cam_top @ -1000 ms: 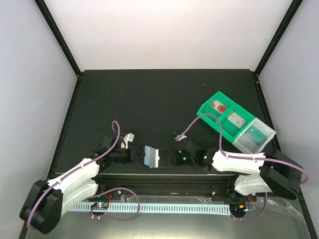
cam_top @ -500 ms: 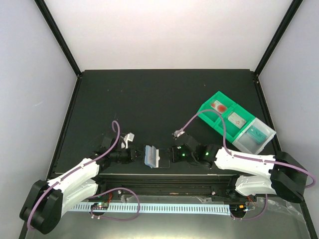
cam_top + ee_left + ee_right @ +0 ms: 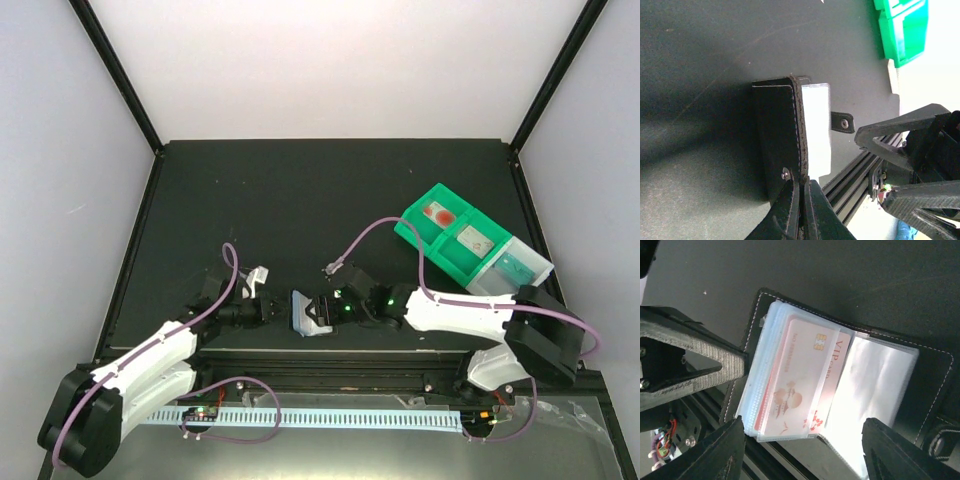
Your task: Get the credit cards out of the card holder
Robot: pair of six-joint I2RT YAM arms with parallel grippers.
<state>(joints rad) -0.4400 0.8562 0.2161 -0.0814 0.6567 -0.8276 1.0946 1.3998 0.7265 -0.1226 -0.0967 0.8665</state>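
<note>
- Top view: card holder [image 3: 310, 313] lies open at the counter's [image 3: 300, 200] near edge, betw. left pincer [image 3: 272, 311] & right pincer [image 3: 333, 304]. Pockets too small to read.
- L wrist: left pincer [image 3: 800, 197] pinches holder's black cover. Cards hidden behind it.
- R wrist: right pincer [image 3: 804, 427] spread over pink credit card [image 3: 800, 385] in clear pocket [image 3: 875, 385]. Best to nip card only, slide it along the pocket. Pocket mouth & cards beneath unclear.

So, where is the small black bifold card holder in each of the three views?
Top external: small black bifold card holder low centre, by the near edge.
Left wrist: card holder centre, black cover showing.
Right wrist: card holder fills the middle, open, pockets showing.
Shared landmark: the black metal rail beside it.
</note>
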